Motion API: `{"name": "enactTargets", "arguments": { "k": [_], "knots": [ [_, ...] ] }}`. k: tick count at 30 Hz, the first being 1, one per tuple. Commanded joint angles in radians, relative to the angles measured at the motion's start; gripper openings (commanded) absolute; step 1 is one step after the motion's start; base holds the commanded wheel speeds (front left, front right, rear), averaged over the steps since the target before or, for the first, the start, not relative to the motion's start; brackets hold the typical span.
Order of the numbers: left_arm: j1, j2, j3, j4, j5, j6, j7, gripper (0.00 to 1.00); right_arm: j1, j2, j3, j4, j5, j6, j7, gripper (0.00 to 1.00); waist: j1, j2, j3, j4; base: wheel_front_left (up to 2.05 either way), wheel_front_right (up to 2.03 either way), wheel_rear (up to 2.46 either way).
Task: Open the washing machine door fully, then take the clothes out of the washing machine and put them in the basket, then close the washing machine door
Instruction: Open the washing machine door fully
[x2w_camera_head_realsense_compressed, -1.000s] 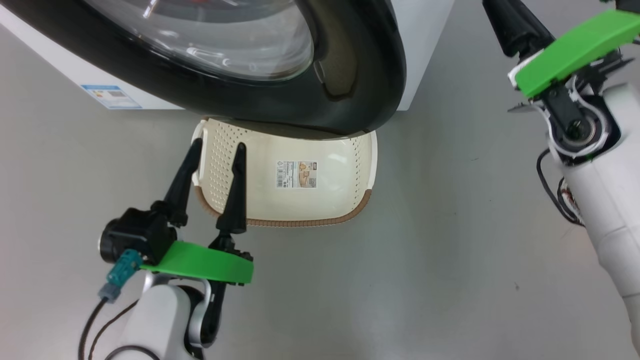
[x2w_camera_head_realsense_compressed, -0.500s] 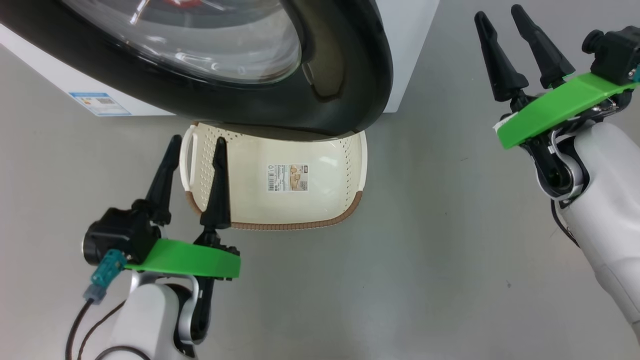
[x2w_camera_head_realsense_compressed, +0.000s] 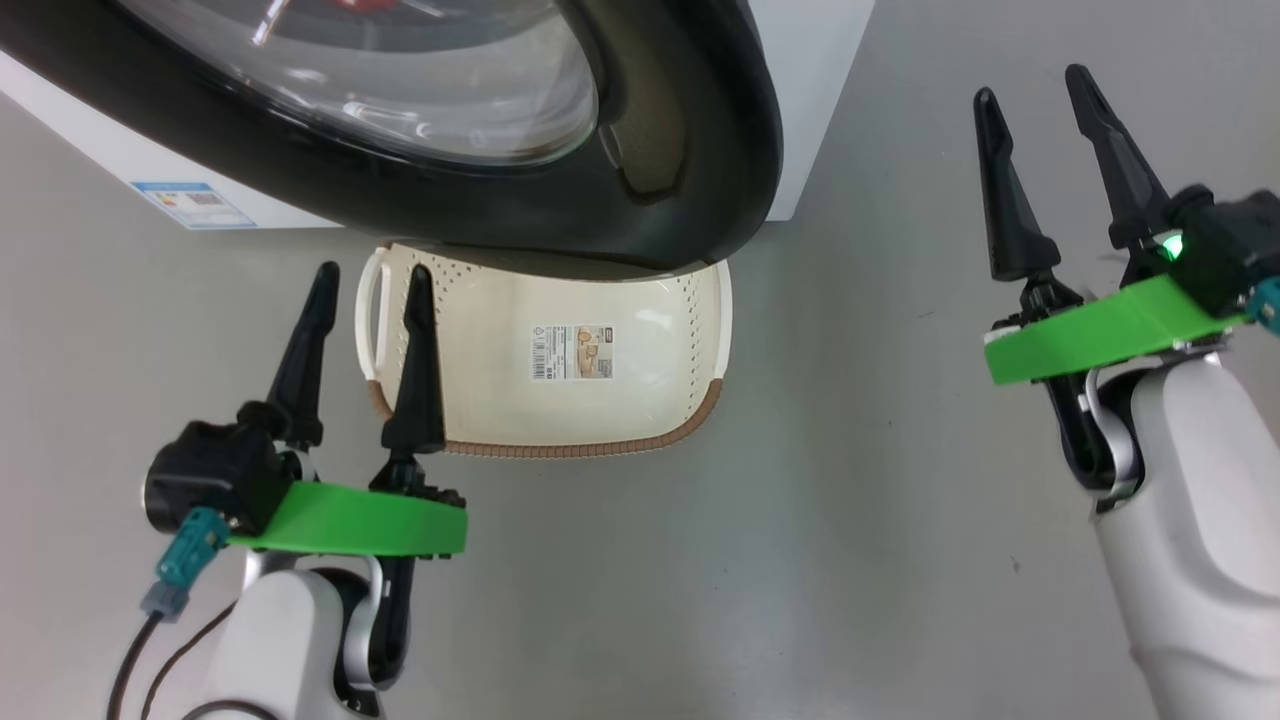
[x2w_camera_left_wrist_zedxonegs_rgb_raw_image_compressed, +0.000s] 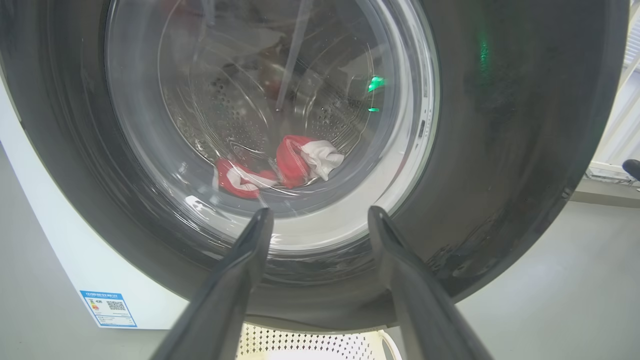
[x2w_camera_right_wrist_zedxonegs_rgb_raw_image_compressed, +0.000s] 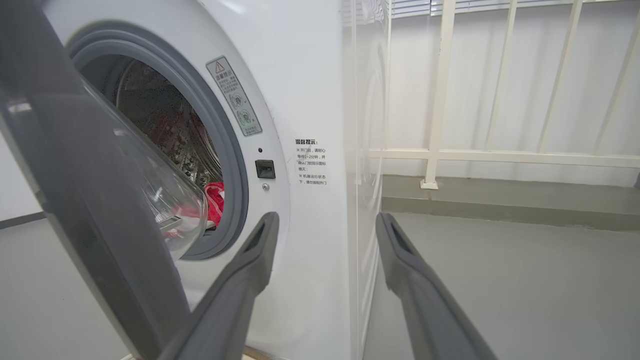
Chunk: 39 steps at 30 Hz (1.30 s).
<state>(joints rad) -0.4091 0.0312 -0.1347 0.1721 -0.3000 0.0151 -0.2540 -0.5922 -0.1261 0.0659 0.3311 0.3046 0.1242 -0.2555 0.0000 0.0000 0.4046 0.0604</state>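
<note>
Jaws of right arm (x2w_camera_head_realsense_compressed: 1190, 540) lower than before

Washing machine door (x2w_camera_head_realsense_compressed: 700, 150) ajar, red-white clothes (x2w_camera_left_wrist_zedxonegs_rgb_raw_image_compressed: 295, 162) inside.
Cream basket (x2w_camera_head_realsense_compressed: 650, 400) at door's 6 o'clock, partly under its rim.

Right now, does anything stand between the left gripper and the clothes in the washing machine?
Yes. The partly open door stands between them. The left gripper faces its outer side, and the clothes lie on its far side, seen through it.
</note>
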Motion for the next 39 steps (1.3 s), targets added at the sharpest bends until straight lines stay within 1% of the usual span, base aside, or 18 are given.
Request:
{"name": "enactTargets", "arguments": {
  "k": [1,6,11,18,27,39],
  "knots": [
    [0.012,0.019,0.035,-0.033,0.013,0.008,-0.008,1.00,0.037,0.027,-0.002,-0.060,-0.027,0.007,-0.006,1.00,0.0000,0.0000,0.002,-0.002,0.00,0.00,0.00],
    [0.015,0.019,0.039,-0.049,0.021,0.010,-0.008,1.00,0.110,0.062,-0.028,-0.158,-0.086,0.007,-0.006,1.00,0.0000,0.0000,0.006,-0.009,0.00,0.00,0.00],
    [0.019,0.019,0.039,-0.056,0.027,0.008,-0.008,1.00,0.157,0.073,-0.030,-0.199,-0.114,0.007,-0.006,1.00,0.0000,0.0000,0.007,-0.013,0.00,0.00,0.00],
    [0.022,0.019,0.036,-0.065,0.026,0.010,-0.008,1.00,0.187,0.075,-0.028,-0.223,-0.132,0.007,-0.006,1.00,0.0000,0.0000,0.007,-0.011,0.00,0.00,0.00],
    [0.021,0.019,0.038,-0.068,0.027,0.009,-0.008,1.00,0.222,0.076,-0.027,-0.227,-0.112,0.007,-0.006,1.00,0.0000,0.0000,0.008,-0.004,0.00,0.00,0.00],
    [0.021,0.019,0.036,-0.063,0.031,0.006,-0.008,1.00,0.225,0.076,-0.024,-0.225,-0.091,0.007,-0.006,1.00,0.0000,0.0000,0.009,-0.005,0.00,0.00,0.00]
  ]
}}
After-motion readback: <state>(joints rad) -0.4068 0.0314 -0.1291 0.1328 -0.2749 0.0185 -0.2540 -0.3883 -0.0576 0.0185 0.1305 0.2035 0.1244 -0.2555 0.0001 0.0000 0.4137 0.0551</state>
